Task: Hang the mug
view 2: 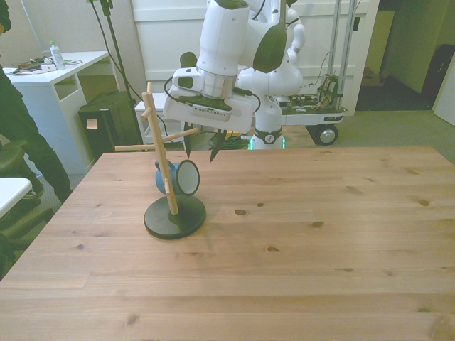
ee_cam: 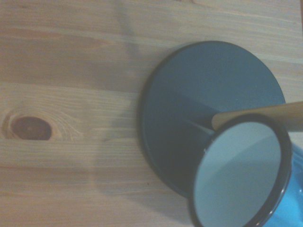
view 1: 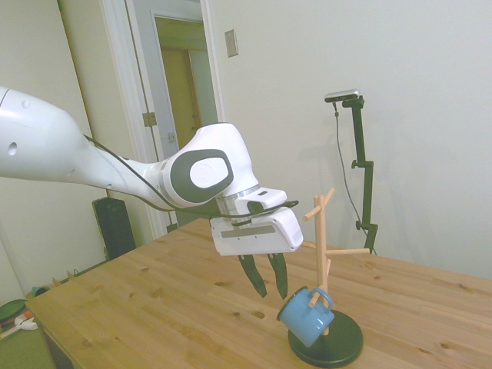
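One mug (view 1: 305,317) hangs tilted by its handle on the peg tree's (view 1: 320,244) lowest peg.
You see the gripper (view 1: 267,278) spread, empty, just above; the wrist view crops the mug's body.

The mug (view 1: 305,315) (view 2: 178,177) (ee_cam: 244,172), blue enamel with dark rim and white inside, hangs tilted by its loop handle on the peg tree's (view 1: 321,244) (view 2: 159,153) lowest peg, above the dark round base (view 1: 329,344) (view 2: 174,216) (ee_cam: 189,90).
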`<state>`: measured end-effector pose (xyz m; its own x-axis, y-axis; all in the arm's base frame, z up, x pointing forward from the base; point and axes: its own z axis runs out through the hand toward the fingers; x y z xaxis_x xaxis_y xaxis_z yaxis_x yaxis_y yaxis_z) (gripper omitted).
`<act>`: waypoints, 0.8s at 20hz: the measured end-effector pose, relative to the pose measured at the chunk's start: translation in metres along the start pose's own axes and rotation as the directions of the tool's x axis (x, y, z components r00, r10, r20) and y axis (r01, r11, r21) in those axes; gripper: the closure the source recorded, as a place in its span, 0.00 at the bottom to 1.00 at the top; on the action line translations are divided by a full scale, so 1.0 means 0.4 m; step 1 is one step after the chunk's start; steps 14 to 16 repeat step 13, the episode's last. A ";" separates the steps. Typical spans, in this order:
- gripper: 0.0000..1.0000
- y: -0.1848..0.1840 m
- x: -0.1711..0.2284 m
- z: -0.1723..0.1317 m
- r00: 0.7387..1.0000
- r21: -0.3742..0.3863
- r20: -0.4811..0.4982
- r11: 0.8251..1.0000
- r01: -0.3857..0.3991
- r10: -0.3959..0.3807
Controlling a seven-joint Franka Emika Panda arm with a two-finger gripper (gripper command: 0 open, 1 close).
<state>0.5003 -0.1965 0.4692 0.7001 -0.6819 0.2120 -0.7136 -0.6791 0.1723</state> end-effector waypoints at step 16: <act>0.00 -0.050 -0.226 -0.023 0.999 0.136 -0.004 0.990 -0.049 0.050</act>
